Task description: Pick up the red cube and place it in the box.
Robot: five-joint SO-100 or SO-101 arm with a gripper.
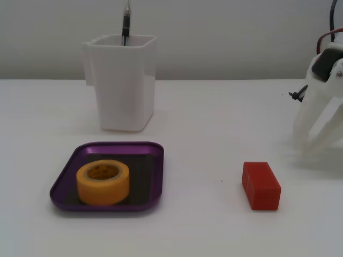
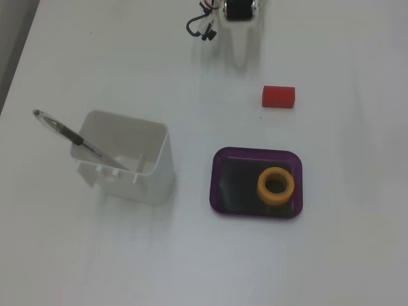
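Observation:
The red cube [image 1: 261, 185] lies on the white table, right of the box in a fixed view; in the other fixed view it [image 2: 278, 97] lies above the box. The box [image 1: 153, 179] is a shallow purple tray, also seen from above [image 2: 218, 185]. My white gripper [image 1: 311, 139] stands at the right edge, behind and right of the cube and apart from it, with its fingers spread and empty. From above the gripper [image 2: 241, 54] hangs at the top edge and is pale against the table.
A yellow tape roll [image 1: 103, 182] lies inside the box, also seen from above [image 2: 275, 185]. A white square cup [image 1: 120, 80] holding a pen [image 1: 126, 24] stands behind the box; from above the cup [image 2: 127, 159] is left of the box.

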